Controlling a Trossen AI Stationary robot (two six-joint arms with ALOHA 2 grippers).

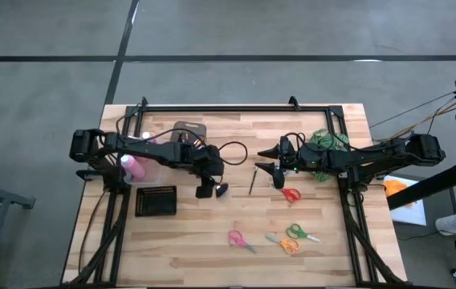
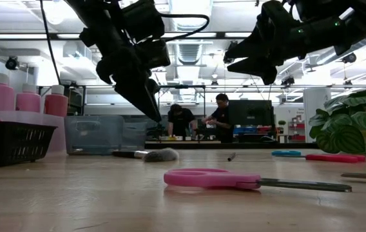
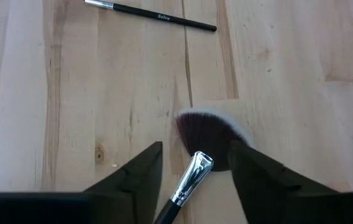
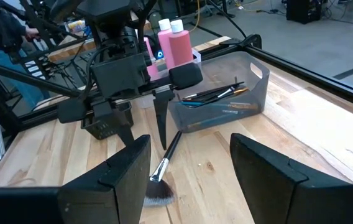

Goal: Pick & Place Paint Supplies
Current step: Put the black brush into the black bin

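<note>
Pink scissors (image 2: 212, 178) lie nearest; at ten o'clock, the left claw (image 3: 195, 177) straddles the fan brush (image 3: 204, 140), fingers apart, gripping nothing, ready to pinch its handle.

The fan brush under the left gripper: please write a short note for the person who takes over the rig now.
Left gripper: open, straddling the fan brush lying on the table.
Right gripper: open, empty, hovering near mid-table.
Done: several brushes in the clear bin; pink bottles stand beside it.
Left: fan brush and the thin black brush, both on the table.
</note>
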